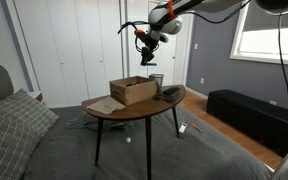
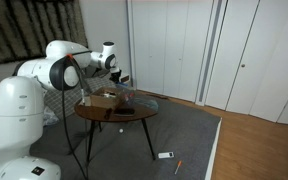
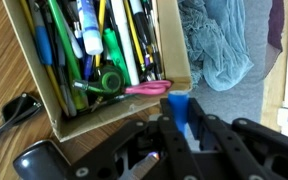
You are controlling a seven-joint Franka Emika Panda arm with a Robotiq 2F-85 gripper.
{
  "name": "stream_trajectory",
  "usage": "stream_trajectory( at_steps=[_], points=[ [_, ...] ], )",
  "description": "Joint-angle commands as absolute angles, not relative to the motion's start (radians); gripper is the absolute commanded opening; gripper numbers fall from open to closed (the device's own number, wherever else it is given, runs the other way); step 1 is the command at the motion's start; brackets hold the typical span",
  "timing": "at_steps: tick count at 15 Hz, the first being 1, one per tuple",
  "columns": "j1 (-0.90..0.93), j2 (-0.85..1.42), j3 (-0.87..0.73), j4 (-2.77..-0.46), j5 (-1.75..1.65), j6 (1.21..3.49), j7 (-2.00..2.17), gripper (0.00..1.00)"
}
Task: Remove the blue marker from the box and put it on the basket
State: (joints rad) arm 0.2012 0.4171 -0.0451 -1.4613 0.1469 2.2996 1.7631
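Note:
In the wrist view my gripper (image 3: 181,122) is shut on the blue marker (image 3: 178,106), which lies level between the fingers. Below it is the open cardboard box (image 3: 114,118), full of pens and markers, just past the fingertips. In an exterior view the gripper (image 1: 146,45) hangs well above the box (image 1: 132,90) on the round wooden table (image 1: 134,108). A dark shallow basket (image 1: 170,93) lies on the table beside the box. The marker itself shows as a small blue bar in the first exterior view.
The box also holds pink scissors (image 3: 139,89) and a green tape roll (image 3: 109,80). A blue cloth (image 3: 219,45) lies on the floor past the table edge. A sheet of paper (image 1: 102,104) lies on the table. A black bench (image 1: 249,112) stands by the window.

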Motion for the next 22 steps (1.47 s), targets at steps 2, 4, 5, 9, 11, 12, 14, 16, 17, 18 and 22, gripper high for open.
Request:
stream_trajectory(
  at_steps=[2,4,5,9,11,12,14,16,17,18,22],
  points=[
    [0.166,0.296,-0.050,-1.643,0.129,2.371,1.819,0.05],
    [0.154,0.272,-0.058,-1.688,0.117,2.394,1.832,0.05],
    [0.151,0.263,-0.065,-1.708,0.103,2.414,1.842,0.05],
    [0.132,0.264,-0.068,-1.743,0.075,2.444,1.833,0.05],
    [0.130,0.278,-0.066,-1.747,0.062,2.451,1.828,0.05],
    [0.131,0.288,-0.066,-1.745,0.053,2.456,1.829,0.05],
    [0.132,0.299,-0.064,-1.745,0.045,2.479,1.822,0.05],
    [0.132,0.313,-0.061,-1.738,0.047,2.496,1.818,0.05],
    [0.133,0.320,-0.061,-1.733,0.046,2.497,1.818,0.05],
    [0.134,0.326,-0.061,-1.730,0.046,2.503,1.818,0.05],
    [0.140,0.363,-0.066,-1.707,0.036,2.535,1.822,0.05]
  ],
)
